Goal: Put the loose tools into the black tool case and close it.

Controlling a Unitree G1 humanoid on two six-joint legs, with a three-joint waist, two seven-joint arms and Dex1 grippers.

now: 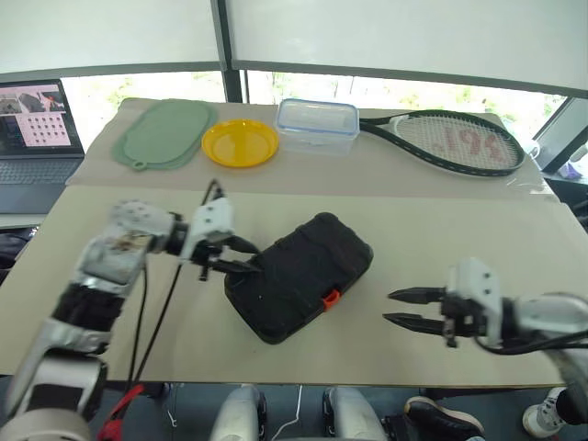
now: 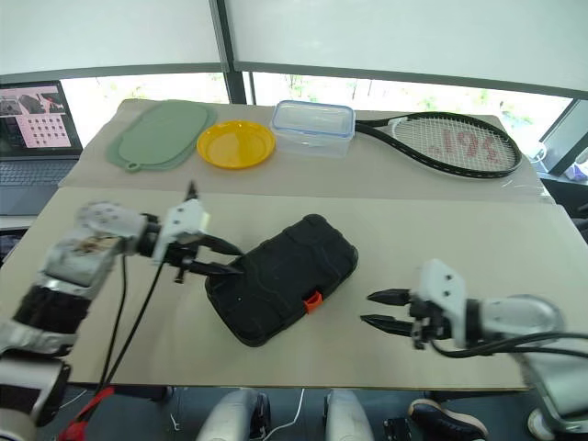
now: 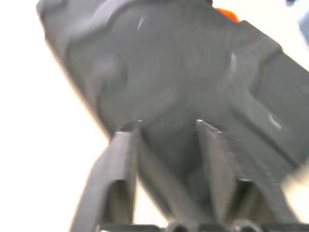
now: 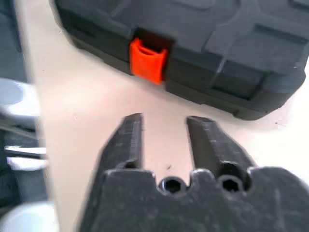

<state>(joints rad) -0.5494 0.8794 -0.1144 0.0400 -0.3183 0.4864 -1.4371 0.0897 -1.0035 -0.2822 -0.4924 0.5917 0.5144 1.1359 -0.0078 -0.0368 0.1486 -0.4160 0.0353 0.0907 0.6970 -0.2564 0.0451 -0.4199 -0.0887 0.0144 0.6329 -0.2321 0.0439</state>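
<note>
**Closed tool case between two parted tools**

We see the black tool case lying shut on the near part of the beige desk, set at a slant, its orange latch on the edge that faces our right side. No loose tools lie on the desk around it.

Our left tool sits at the case's left end with its two black fingers parted a moderate way; the fingertips look to be at or just off the shell, and we cannot tell whether they touch it. Nothing is held between them.

Our right tool hovers over bare desk to the right of the case, apart from it, fingers likewise parted and empty, pointing toward the latch side.

Along the far side of the desk lie a green mat, a yellow plate, a clear blue-rimmed box and a tennis racket. A laptop stands off to the left.
</note>
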